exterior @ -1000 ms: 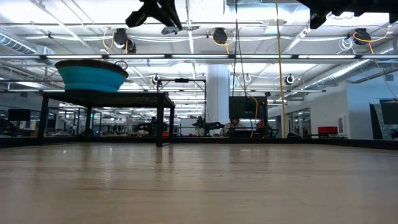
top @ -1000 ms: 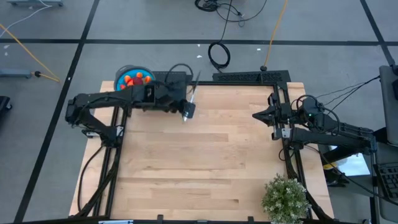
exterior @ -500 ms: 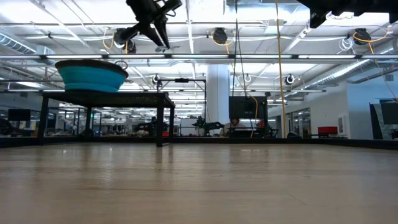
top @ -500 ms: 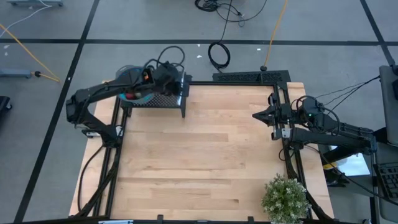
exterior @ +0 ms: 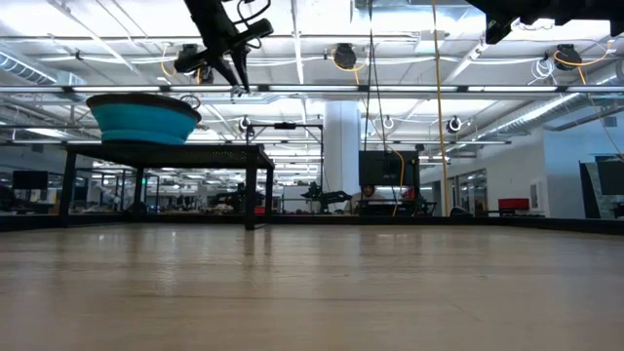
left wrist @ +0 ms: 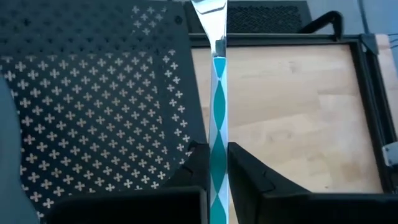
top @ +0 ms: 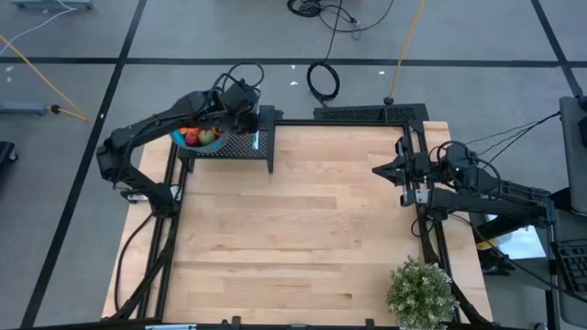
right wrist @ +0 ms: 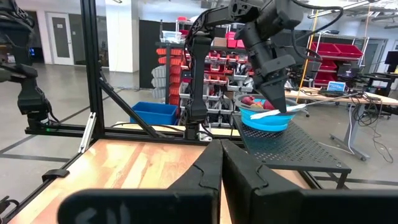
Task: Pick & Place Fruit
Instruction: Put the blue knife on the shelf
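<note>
My left claw (left wrist: 217,171) is clamped on the knife (left wrist: 218,93), its long axis running straight ahead over the rack (top: 240,145). The fruit (top: 197,136) sits in the bowl (right wrist: 267,119) just beside it. Right claw (right wrist: 220,163) waits pressed together, well apart.
</note>
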### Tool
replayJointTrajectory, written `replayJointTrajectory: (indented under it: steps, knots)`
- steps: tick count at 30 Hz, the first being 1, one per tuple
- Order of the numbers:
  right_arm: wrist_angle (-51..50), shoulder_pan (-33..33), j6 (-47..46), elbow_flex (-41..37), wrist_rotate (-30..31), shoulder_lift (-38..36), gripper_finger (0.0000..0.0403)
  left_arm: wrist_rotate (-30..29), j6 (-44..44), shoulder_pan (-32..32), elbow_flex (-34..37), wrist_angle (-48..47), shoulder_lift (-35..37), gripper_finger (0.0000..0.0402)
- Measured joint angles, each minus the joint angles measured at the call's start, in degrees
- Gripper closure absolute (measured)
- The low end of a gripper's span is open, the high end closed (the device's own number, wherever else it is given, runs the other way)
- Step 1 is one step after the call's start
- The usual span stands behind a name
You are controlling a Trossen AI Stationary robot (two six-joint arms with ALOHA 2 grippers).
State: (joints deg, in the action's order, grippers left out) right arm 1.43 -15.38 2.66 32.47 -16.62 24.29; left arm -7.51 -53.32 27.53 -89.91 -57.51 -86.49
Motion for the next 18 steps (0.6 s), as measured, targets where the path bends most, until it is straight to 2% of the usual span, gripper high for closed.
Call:
replayJointTrajectory:
  steps: [11, 18]
  knots:
    - [0.0, 0.0, 0.0, 0.0, 0.0, 0.0, 0.0403, 3.6, 0.2, 2.7, 0.0, -1.8, -4.1, 0.0378]
    - [-0.5, 0.0, 0.0, 0.0, 0.0, 0.0, 0.0403, 3.6, -0.4, 5.0, 0.0, -5.2, -5.1, 0.0378]
